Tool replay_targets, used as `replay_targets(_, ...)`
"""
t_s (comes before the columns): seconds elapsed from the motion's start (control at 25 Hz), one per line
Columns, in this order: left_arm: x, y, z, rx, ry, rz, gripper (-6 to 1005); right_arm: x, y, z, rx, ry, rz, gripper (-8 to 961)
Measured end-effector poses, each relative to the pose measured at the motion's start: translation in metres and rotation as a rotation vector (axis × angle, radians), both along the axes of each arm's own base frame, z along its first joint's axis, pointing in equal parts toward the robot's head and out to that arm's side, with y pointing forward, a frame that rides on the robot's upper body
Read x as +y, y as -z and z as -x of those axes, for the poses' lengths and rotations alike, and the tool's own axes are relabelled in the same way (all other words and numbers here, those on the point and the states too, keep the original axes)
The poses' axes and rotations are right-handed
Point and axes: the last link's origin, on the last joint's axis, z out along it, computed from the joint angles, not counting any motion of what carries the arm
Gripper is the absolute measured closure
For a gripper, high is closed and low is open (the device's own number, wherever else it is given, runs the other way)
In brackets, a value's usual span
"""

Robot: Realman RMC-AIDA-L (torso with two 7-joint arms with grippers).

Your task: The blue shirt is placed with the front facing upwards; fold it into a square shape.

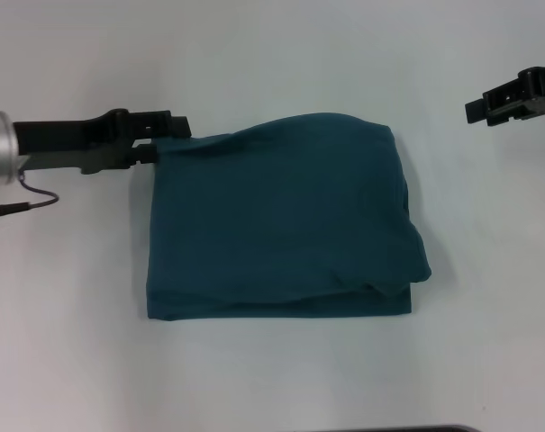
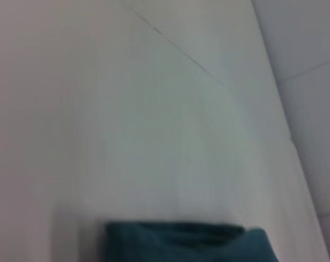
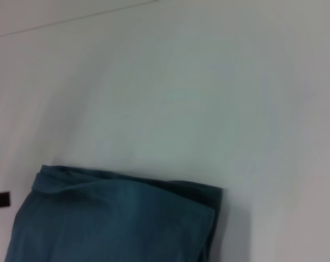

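Blue shirt [image 1: 281, 220] folded into a rough square, mid-worktop [image 1: 272, 54], lettering hidden. Best done now: leave the far-left corner gently, withdraw sideways without dragging layers. Left gripper [image 1: 168, 139] at that corner, jaws open. Right gripper [image 1: 488, 103] well apart, far right, jaws unclear.

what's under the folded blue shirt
Only the white table shows around the blue shirt. Its lower folded layers peek out at the near right corner; anything beneath them is covered. The left tool touches its far left corner.

Dark teal-blue shirt [image 1: 281, 220] folded into a rough square, plain side up — layered edges at right
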Motion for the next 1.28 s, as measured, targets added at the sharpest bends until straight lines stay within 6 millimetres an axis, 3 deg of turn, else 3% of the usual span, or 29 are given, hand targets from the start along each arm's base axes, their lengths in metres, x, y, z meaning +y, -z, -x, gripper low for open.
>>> replay_targets(0.44,-0.054,-0.025,-0.002,-0.112,0.119,0.244,203,-0.005,0.010,0.014,0.068,-0.038,0.071,522)
replay_targets(0.84,-0.054,-0.045,0.004,-0.120,0.105,0.190,203,-0.040,0.052,0.056,0.242,-0.186,0.429,523)
replay_targets(1.28,-0.055,-0.044,0.004,-0.123,0.109,0.187,202,-0.051,0.106,0.053,0.277,-0.151,0.452,523)
